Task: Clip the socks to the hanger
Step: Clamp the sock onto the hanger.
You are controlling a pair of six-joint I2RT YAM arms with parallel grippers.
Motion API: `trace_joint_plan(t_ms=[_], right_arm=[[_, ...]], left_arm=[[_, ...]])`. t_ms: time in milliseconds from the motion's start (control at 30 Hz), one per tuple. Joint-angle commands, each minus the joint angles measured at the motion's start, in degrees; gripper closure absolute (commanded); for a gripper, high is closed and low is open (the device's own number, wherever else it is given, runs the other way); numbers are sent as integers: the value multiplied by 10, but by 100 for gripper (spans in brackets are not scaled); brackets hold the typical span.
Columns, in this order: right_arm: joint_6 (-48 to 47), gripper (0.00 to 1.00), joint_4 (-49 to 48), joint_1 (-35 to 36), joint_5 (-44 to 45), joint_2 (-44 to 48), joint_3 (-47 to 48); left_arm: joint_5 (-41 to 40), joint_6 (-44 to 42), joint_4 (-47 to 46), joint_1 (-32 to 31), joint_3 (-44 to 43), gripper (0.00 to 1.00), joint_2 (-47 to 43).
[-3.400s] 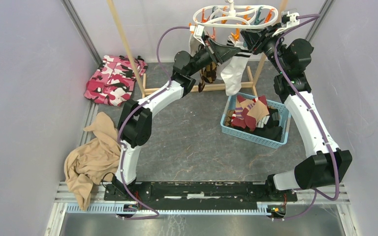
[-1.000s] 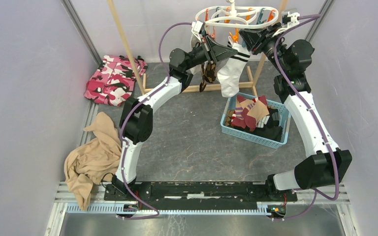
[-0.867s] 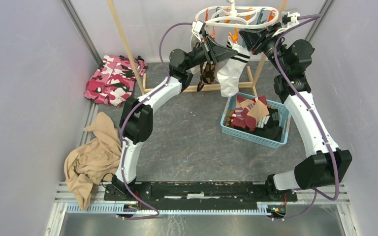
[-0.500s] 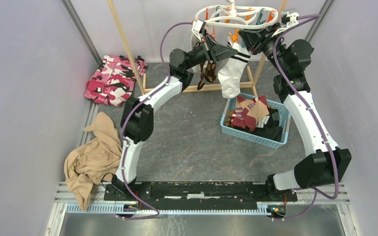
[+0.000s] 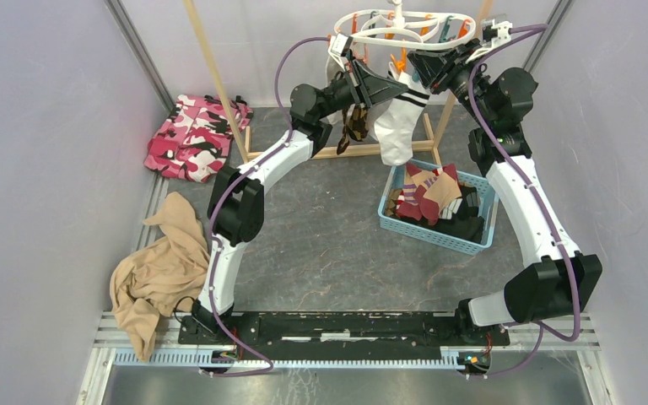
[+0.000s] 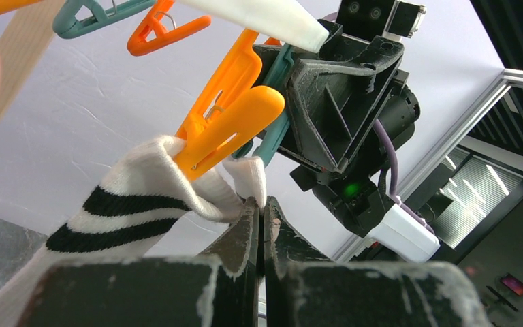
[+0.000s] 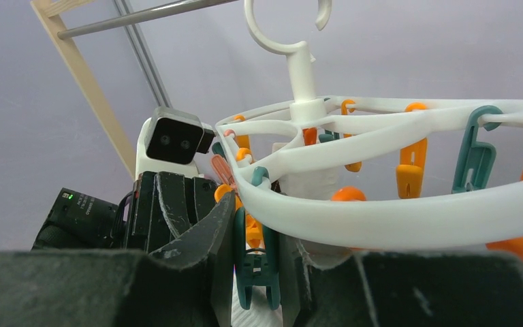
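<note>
Two robot arms point(image 5: 253, 181), one hanger point(image 7: 415, 218), one basket point(image 5: 430, 234), one pink cloth point(image 5: 194, 135), one tan garment point(image 5: 156, 283)

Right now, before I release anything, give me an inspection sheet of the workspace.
Surface: mottled grey table.
Job's things: striped sock hangs from hanger, cuff in orange clothespin; brown sock hangs beside it; more socks in blue basket.
Clutter: pink camouflage cloth, tan garment, both left.
Grippers: left gripper shut on the striped sock's cuff; right gripper shut on teal clothespin.
Cables: purple cables loop near the hanger.
Surroundings: wooden rack, plain walls.
</note>
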State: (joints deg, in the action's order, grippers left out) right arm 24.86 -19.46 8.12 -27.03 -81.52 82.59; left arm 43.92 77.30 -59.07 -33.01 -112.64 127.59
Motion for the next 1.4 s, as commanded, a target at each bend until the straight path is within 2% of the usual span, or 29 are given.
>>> trace_joint_plan(t_ms=[0, 367, 933, 1367], right_arm=[[26, 100, -46, 0, -21, 5, -2], [43, 100, -62, -4, -31, 9, -11], [62, 100, -80, -8, -40, 11, -19], [62, 99, -79, -10, -35, 6, -22]], left_arm=[[5, 18, -32, 1, -10, 98, 8], [-12, 2, -32, 3, -12, 98, 12], [-60, -27, 24, 5, -32, 98, 19], [-63, 7, -3, 4, -40, 98, 21]])
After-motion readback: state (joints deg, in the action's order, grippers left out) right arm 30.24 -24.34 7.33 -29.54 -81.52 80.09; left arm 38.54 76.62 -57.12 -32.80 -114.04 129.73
